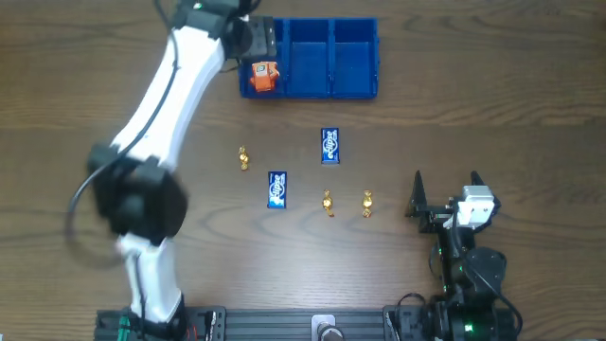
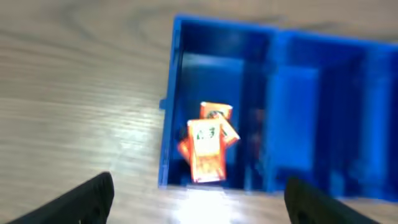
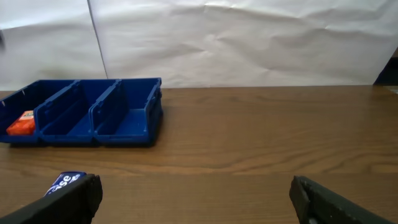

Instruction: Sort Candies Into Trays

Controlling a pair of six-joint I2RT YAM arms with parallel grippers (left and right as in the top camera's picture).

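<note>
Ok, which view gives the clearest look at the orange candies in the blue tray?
The left wrist view: the orange candies lie close below, apparently three overlapping packets, in the blue tray's end compartment. The top view shows them small from above; the right wrist view, a distant orange speck.

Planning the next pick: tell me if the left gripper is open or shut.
Open. The left gripper shows its fingers wide apart with nothing between them, by the blue tray compartment holding orange candies.

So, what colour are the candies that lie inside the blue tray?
Orange. The left wrist view shows the candies best, in the blue tray.
</note>
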